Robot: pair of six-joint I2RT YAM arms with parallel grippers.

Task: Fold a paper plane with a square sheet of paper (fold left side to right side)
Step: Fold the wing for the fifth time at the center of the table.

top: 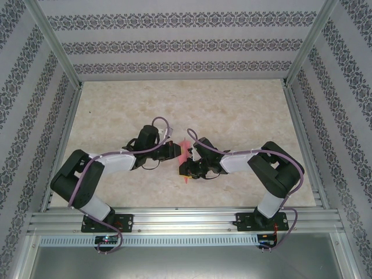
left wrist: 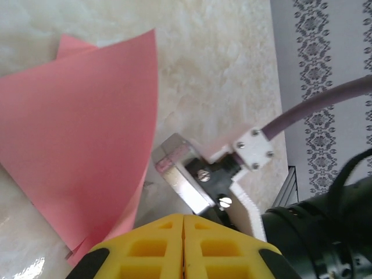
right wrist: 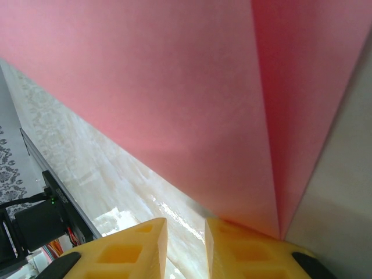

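Patterned wallpaper walls (top: 174,46) close in a beige marbled table (top: 232,110), and my two arms meet near its middle. The square sheet of paper (top: 185,152) stands up off the table between them, salmon-red and already creased.

From my left wrist, the sheet (left wrist: 81,145) rises as a curved, doubled flap to the left of my left gripper (left wrist: 183,218), with a second layer peeking out behind its top edge. Its lower corner comes down just beside my left-hand yellow finger (left wrist: 151,244). That gripper is closed, its two pads pressed flat against each other, and I see no paper in the seam between them.

From my right wrist, the paper (right wrist: 174,87) looms close above my right gripper (right wrist: 185,224), with a sharp crease running down to a point that meets the top of the right-hand finger (right wrist: 250,250). The jaws there stand a little apart, and glossy table surface shows through the gap rather than paper, so the sheet sits at the outer finger, not between the two.

In the overhead view, my left gripper (top: 176,153) is just left of the sheet and my right gripper (top: 187,170) is at its near end.
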